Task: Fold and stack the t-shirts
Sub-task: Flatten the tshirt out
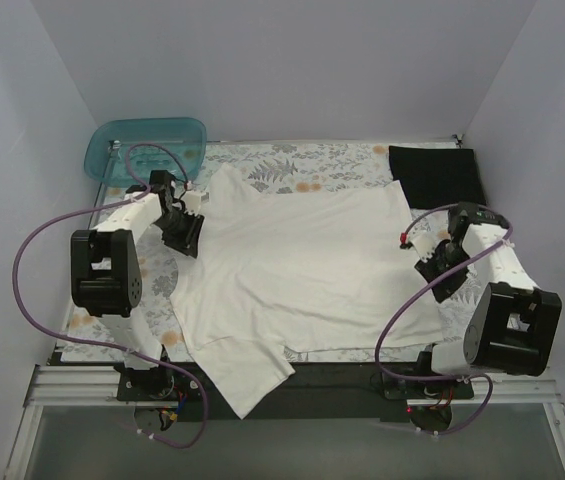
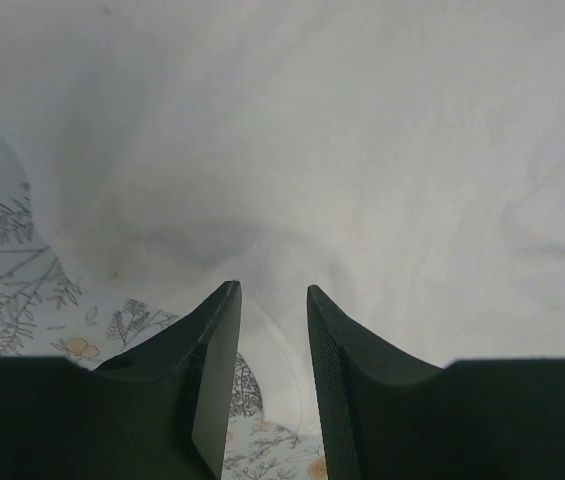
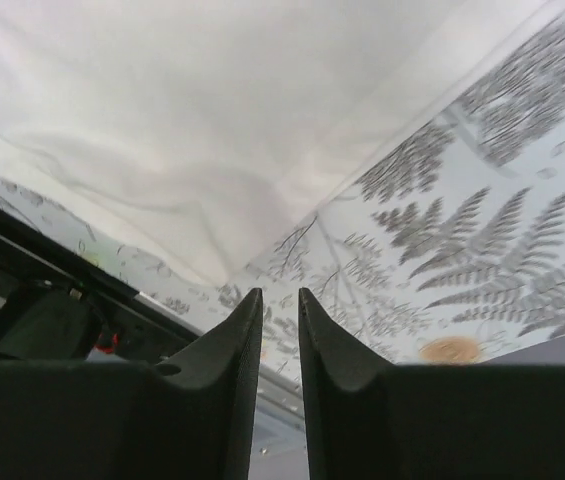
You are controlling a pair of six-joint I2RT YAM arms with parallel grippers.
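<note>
The cream-white t-shirt [image 1: 302, 265] lies spread flat across the middle of the table, and one sleeve [image 1: 247, 375] hangs over the near edge. The black t-shirt [image 1: 435, 174] lies folded at the back right corner. My left gripper [image 1: 184, 233] is at the white shirt's left edge, low over it. In the left wrist view the gripper [image 2: 272, 290] is open, with the shirt's hem [image 2: 292, 350] below the gap and nothing gripped. My right gripper [image 1: 432, 268] is at the shirt's right edge. In the right wrist view it [image 3: 279, 292] is narrowly open and empty, beside the shirt's corner [image 3: 212, 200].
The grey-and-orange floral cloth [image 1: 332, 160] covers the table under the shirts. A translucent teal tub [image 1: 147, 145] stands at the back left corner. Purple cables [image 1: 32, 260] loop beside both arms. White walls enclose the left, back and right sides.
</note>
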